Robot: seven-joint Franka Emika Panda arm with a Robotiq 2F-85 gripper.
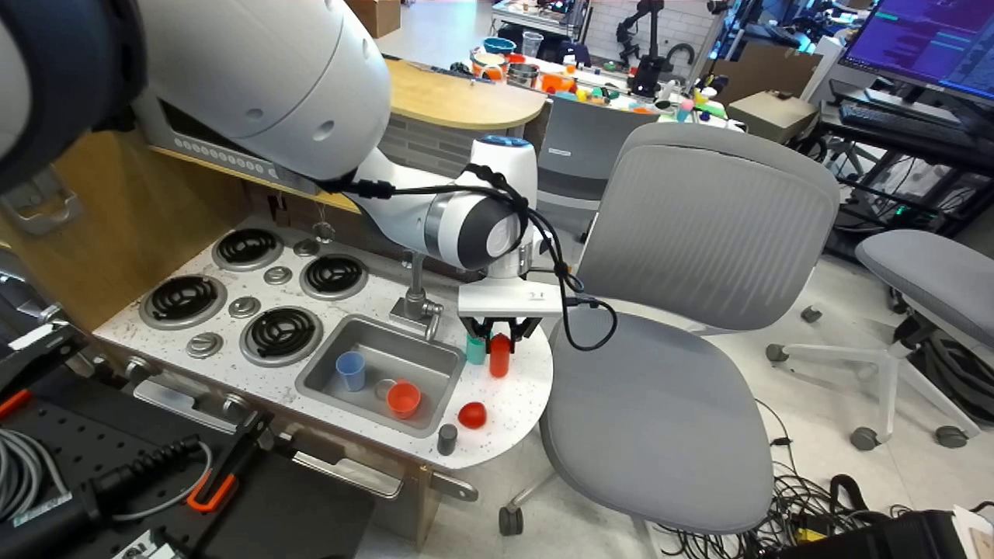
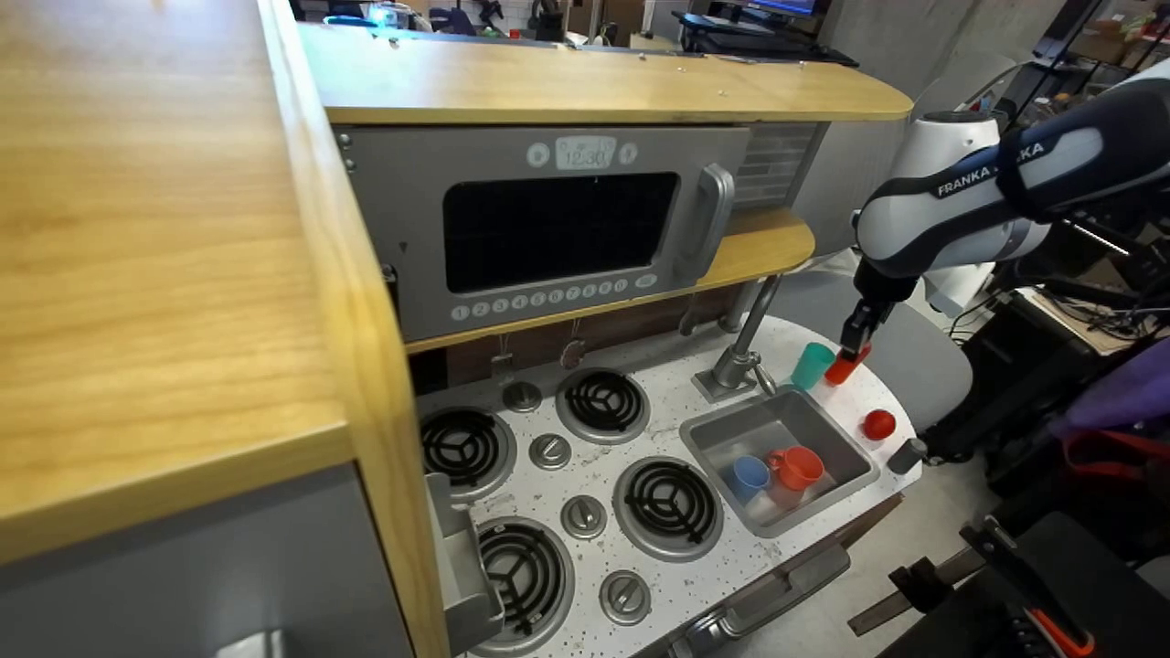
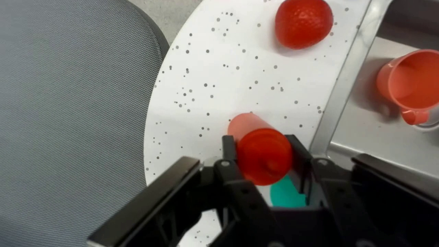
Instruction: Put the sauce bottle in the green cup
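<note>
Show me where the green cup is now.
In an exterior view, the green cup is on the counter at right, between the faucet and the sauce bottle, just beyond the sink.

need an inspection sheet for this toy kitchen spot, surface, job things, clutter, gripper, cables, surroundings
Surface: white speckled counter with a sink set into it.
Job's things: green cup stands upright on the counter; red bottle is beside it, not in it. Whether the bottle's base touches the counter, cannot tell.
Clutter: round red piece and gray cylinder on the counter; blue cup and orange mug in the sink.
Gripper: shut on the bottle's upper part.
Cables: black cable along the arm, looping down beside the gripper; tangled cables on the floor.
Surroundings: gray chair by the counter's rounded end; burners, faucet, microwave.
</note>
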